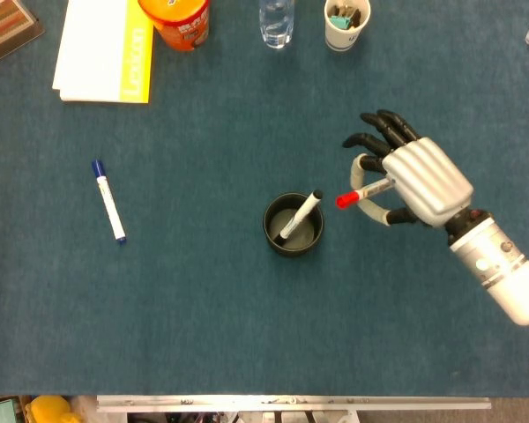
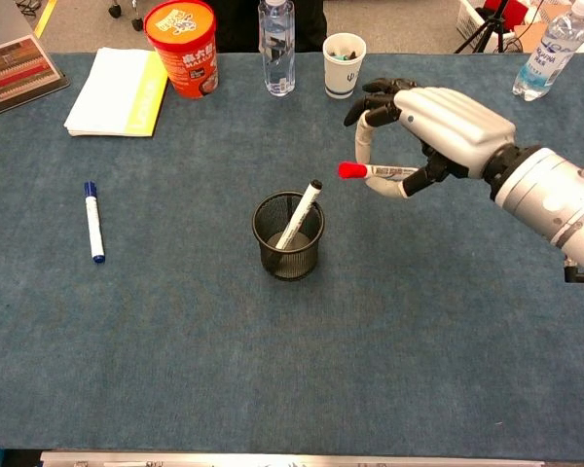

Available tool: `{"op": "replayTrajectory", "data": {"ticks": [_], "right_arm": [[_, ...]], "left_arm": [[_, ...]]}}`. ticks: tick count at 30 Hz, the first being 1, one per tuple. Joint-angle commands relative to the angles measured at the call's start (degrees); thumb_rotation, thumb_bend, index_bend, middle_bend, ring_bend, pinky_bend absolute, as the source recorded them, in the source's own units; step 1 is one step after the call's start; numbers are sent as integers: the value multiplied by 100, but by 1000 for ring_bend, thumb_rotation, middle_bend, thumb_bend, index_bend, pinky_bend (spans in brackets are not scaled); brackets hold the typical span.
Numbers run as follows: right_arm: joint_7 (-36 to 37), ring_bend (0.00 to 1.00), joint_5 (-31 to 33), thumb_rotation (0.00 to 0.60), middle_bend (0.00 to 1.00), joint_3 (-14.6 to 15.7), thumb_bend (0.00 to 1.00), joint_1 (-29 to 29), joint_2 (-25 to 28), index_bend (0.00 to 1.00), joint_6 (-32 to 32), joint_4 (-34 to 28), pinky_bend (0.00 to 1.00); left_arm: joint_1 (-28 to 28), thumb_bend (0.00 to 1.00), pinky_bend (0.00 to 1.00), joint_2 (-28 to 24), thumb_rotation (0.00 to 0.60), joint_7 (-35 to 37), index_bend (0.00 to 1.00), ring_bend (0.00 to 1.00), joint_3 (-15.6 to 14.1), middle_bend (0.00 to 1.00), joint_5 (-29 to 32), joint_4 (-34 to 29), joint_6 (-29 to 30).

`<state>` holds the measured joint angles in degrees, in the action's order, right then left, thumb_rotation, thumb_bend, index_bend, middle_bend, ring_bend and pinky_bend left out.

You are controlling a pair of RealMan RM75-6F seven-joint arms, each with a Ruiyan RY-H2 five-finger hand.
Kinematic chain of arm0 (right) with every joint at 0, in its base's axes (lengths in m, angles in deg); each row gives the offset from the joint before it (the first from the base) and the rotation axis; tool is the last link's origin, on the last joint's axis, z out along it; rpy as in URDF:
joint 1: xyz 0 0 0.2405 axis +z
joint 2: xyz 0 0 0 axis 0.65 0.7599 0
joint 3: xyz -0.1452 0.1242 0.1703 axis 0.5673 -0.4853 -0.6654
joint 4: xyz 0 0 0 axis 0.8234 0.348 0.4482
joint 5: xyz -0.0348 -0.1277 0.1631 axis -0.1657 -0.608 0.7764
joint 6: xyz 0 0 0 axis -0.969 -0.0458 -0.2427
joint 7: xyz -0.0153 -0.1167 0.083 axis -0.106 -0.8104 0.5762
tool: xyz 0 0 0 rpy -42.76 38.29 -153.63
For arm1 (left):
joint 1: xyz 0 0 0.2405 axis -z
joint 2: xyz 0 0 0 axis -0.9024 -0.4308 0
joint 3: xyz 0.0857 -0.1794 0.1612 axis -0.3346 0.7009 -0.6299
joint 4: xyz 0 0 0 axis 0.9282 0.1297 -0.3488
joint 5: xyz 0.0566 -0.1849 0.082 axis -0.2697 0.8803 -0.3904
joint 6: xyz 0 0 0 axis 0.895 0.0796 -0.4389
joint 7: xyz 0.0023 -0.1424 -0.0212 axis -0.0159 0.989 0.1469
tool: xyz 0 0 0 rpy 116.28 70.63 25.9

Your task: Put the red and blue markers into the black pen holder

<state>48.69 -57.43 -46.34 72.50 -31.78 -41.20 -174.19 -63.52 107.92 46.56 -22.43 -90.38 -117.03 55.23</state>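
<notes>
My right hand (image 1: 414,181) (image 2: 438,122) holds the red marker (image 1: 360,194) (image 2: 375,171) in the air, red cap pointing left, a little to the right of and above the black mesh pen holder (image 1: 293,225) (image 2: 288,234). A black-capped white marker leans inside the holder. The blue marker (image 1: 108,200) (image 2: 93,221) lies flat on the blue cloth at the far left. My left hand shows in neither view.
Along the far edge stand a white-and-yellow booklet (image 1: 101,51) (image 2: 117,90), an orange tub (image 2: 180,47), a water bottle (image 2: 276,44) and a paper cup (image 2: 344,64). Another bottle (image 2: 547,49) stands at the far right corner.
</notes>
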Motion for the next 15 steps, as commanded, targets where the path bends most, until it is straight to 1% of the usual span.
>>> {"op": "replayTrajectory", "data": {"ticks": [1, 5, 10, 15], "right_arm": [[1085, 29, -250, 600, 277, -237, 313, 94, 407, 603, -21, -602, 0], [1727, 29, -384, 600, 277, -227, 313, 206, 434, 603, 92, -741, 0], [2284, 29, -455, 600, 278, -137, 313, 375, 302, 603, 307, -715, 0], [2358, 29, -528, 600, 278, -13, 313, 498, 26, 603, 386, -467, 0]], "left_arm": [[-4, 229, 79, -5, 600, -22, 217, 0, -1, 39, -6, -22, 8], [0, 229, 79, -14, 600, -71, 217, 0, -11, 39, -34, -63, 3], [4, 229, 79, 5, 600, -105, 217, 0, -28, 39, -55, -73, -12], [-4, 229, 79, 15, 600, -80, 217, 0, -32, 39, -49, -43, -11]]}}
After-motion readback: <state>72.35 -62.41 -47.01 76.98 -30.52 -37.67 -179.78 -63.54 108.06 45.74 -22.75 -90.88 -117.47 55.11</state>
